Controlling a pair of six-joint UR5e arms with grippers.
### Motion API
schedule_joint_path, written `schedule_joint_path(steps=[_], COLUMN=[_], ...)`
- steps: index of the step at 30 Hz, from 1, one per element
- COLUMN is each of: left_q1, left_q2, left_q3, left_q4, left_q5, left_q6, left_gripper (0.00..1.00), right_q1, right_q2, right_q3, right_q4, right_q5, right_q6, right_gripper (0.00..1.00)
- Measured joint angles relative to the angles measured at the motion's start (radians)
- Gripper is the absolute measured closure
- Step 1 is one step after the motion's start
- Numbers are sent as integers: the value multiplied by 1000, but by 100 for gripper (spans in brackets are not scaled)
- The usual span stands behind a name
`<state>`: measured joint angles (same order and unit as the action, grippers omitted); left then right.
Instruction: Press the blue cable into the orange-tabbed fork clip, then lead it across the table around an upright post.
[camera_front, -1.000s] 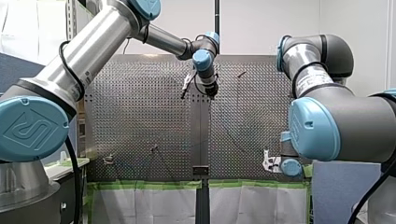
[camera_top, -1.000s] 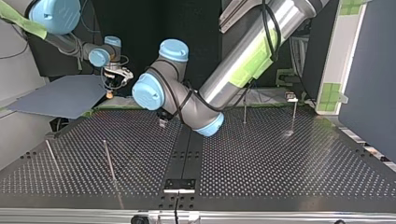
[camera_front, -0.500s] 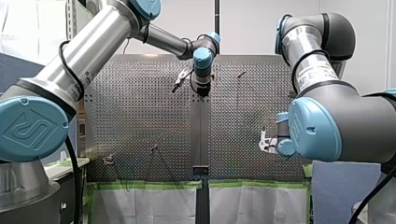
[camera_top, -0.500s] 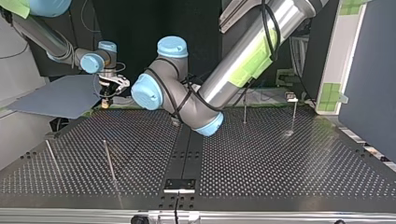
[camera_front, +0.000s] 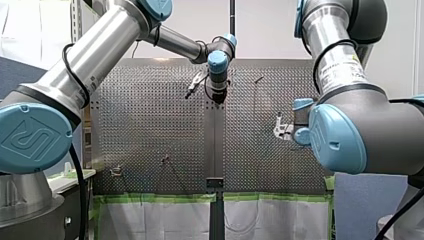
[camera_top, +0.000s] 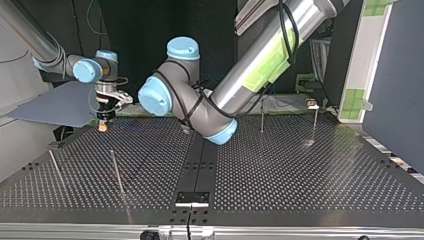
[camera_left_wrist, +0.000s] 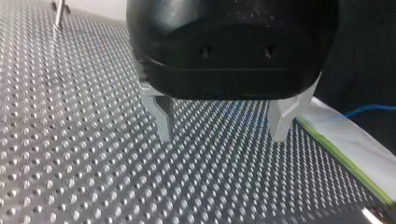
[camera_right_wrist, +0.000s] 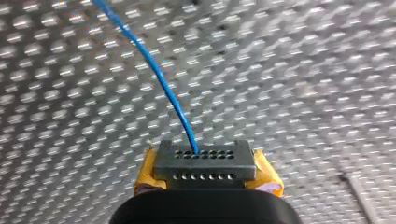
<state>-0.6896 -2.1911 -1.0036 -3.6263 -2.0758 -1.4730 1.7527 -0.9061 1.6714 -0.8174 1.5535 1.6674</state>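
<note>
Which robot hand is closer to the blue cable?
Right. My right gripper is shut on the blue cable; my left gripper hangs open, the cable off beside it.

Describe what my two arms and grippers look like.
My left arm and my right arm are silver tubes with grey joints and light blue caps. The left carries a black cable and green tape. My left gripper is black with pale metal fingers; my right gripper has yellow pads.

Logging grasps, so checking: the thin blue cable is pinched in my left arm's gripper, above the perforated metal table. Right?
Not quite: the thin blue cable is pinched in my right arm's yellow-padded gripper, above the perforated metal table; the right wrist view shows it. My left arm's gripper is open and empty.
</note>
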Motion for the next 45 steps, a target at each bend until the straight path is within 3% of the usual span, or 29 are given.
schedule_joint_path(steps=[14, 27, 34, 40, 45], left_q1=[-2, -3, -2, 3, 2], left_q2=[0, 0, 0, 0, 0], left_q3=[0, 1, 0, 3, 20], left_q4=[18, 83, 92, 97, 99], left_q5=[142, 288, 313, 327, 364], left_q6=[-34, -176, -248, -303, -350], left_gripper=[0, 0, 0, 0, 0], right_q1=[16, 17, 14, 16, 18], right_q2=[-138, -269, -344, -406, -448], right_q3=[-73, -102, -92, -81, -79], right_q4=[93, 190, 264, 321, 348], right_q5=[9, 10, 32, 35, 35], right_q6=[18, 25, 33, 32, 30], right_gripper=[100, 100, 100, 100, 100])
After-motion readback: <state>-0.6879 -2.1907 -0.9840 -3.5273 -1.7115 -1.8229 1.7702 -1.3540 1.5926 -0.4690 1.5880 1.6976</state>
